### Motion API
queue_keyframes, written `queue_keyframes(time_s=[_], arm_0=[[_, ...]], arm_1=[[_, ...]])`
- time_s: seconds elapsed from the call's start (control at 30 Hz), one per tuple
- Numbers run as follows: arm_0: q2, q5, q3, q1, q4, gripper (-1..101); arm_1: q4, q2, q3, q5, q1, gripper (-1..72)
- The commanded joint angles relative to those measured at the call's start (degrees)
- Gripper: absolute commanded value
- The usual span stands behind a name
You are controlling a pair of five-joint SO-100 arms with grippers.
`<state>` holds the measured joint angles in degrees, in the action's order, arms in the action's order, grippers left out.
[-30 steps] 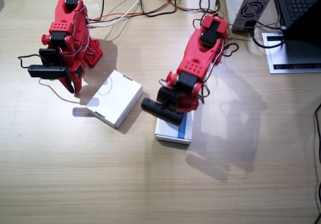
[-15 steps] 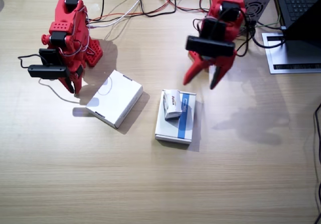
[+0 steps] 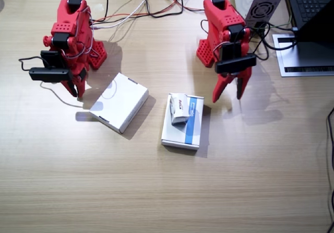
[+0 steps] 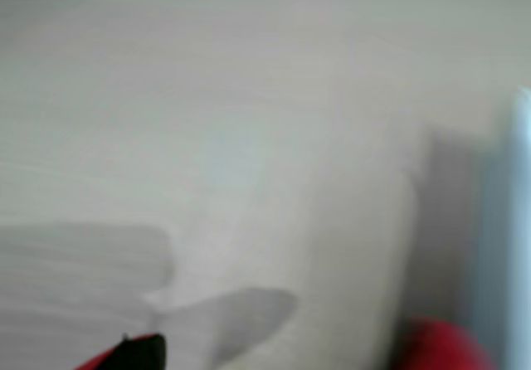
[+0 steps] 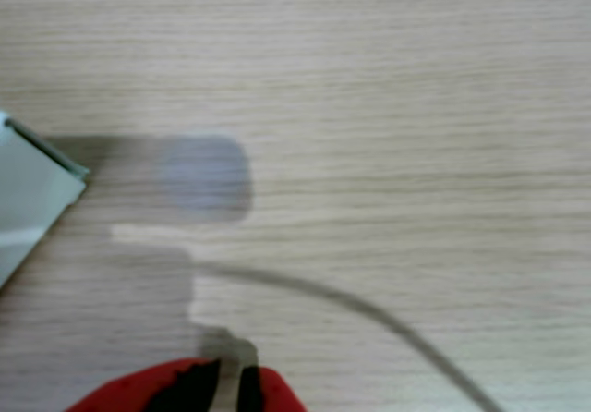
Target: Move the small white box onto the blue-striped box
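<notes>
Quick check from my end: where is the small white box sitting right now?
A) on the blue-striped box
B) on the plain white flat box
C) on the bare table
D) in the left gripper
A: the small white box lies on top of the blue-striped box, with the left gripper open and clear of it.

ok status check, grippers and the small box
Left gripper open, empty, up off the table right of the boxes. Right gripper shut, parked, empty. Small white box resting on blue-striped box. Plain white box sits apart, nothing in the way.
</notes>
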<state>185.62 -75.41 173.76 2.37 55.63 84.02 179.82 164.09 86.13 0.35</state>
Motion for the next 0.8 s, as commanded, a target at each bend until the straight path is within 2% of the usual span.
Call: queue_keyframes(time_s=[0.0,0.13,0.23,0.4,0.77], arm_0=[[2.0,4.3,0.4,-7.6,3.3,0],[2.0,4.4,0.4,-9.8,13.4,0],[2.0,4.0,0.4,-10.2,13.5,0],[2.0,4.0,0.4,-5.4,13.7,0],[2.0,4.0,0.4,-5.3,13.7,0]], arm_1=[[1.3,1.6,-0.6,-0.2,-0.3,4.2],[1.3,1.6,-0.6,-0.2,-0.3,4.2],[1.3,1.6,-0.6,-0.2,-0.3,4.2],[1.3,1.6,-0.6,-0.2,-0.3,4.2],[1.3,1.6,-0.6,-0.2,-0.3,4.2]])
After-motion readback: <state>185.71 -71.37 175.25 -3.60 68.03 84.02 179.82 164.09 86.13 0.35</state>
